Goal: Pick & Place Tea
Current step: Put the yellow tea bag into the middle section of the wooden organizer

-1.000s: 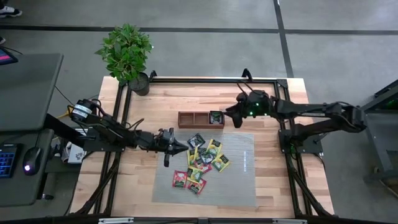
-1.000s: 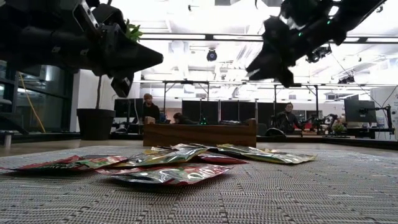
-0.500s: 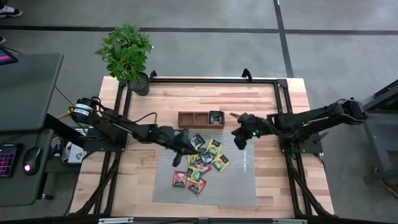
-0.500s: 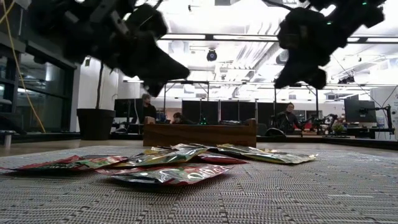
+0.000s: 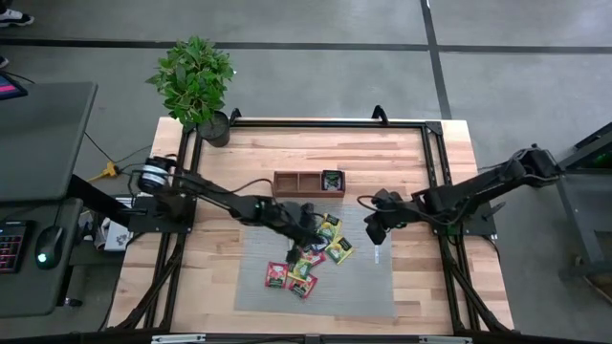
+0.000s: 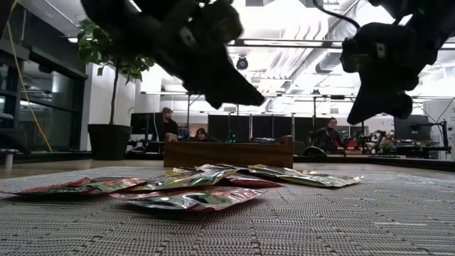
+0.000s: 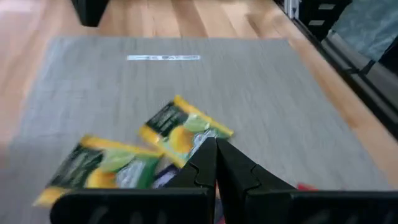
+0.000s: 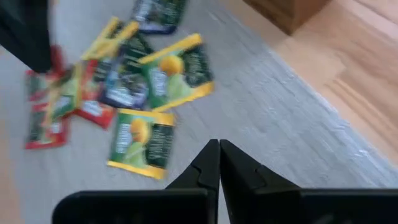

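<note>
**Both claws clenched and empty above a heap of tea sachets**

The left claw (image 5: 314, 232) hangs over the heap of tea sachets (image 5: 308, 250), its two fingers pressed together with nothing between them. The right claw (image 5: 373, 232) hovers at the heap's three o'clock side, also clenched and empty, above bare grey mat (image 5: 368, 287).

The sachets lie in a loose, overlapping pile near the centre of the mat, on the wooden worktop (image 5: 421, 158). A wooden tray (image 5: 296, 182) with three compartments sits at twelve o'clock from the pile; one sachet (image 5: 332, 180) already rests in its rightmost compartment.

The sachets look very light, thin and flat, with glossy foil wrappers that would likely be slippery and crinkle under pressure. Lying flat, they offer little to grip. A yellow sachet (image 8: 142, 142) at the pile's outer edge touches the rest but lies mostly uncovered; judging by this, a raised corner or free edge is the best hold.
</note>
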Robot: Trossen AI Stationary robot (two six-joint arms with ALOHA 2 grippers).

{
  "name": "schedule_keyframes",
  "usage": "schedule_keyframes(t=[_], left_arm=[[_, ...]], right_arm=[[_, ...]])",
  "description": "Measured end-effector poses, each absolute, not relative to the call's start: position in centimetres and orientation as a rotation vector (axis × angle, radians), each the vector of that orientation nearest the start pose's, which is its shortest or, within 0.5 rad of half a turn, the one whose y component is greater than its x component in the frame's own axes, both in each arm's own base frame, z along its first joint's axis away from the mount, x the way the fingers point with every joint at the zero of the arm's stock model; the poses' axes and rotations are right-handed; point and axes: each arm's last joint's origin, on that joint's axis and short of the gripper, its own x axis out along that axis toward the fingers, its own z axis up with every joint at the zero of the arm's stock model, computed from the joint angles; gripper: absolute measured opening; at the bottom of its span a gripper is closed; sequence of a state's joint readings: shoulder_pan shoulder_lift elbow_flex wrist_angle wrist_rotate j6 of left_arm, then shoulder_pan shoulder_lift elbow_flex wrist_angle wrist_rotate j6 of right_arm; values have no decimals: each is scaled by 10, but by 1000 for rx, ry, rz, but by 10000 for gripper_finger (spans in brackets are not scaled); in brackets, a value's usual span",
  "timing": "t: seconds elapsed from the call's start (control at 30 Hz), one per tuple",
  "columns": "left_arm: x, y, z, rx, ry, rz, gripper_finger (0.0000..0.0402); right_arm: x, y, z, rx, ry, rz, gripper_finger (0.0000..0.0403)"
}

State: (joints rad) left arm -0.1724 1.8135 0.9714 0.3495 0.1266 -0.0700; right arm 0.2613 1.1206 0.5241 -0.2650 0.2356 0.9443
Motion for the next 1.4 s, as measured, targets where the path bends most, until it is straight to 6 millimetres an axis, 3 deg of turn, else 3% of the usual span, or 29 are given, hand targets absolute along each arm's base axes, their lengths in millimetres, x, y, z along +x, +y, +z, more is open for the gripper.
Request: schedule_keyframes(t=[0.27,0.43,0.6,0.77,0.93,1.1,1.4], left_arm=[[409,-96,164,-93,506,-328,1],[423,-109,157,-78,569,-274,1],[421,-118,154,-59,633,-198,1],[419,-115,143,-41,685,-72,1],[421,-115,148,-47,656,-73,1],[422,-115,130,-45,699,-68,1],[423,-116,121,-59,721,-80,1]], right_arm=[[200,48,182,671,771,-324,49],[200,48,181,658,777,-317,80],[200,48,181,637,775,-315,101],[200,48,181,637,775,-316,110],[200,48,182,640,767,-313,109],[200,48,182,640,763,-319,109],[202,49,184,727,757,-292,109]])
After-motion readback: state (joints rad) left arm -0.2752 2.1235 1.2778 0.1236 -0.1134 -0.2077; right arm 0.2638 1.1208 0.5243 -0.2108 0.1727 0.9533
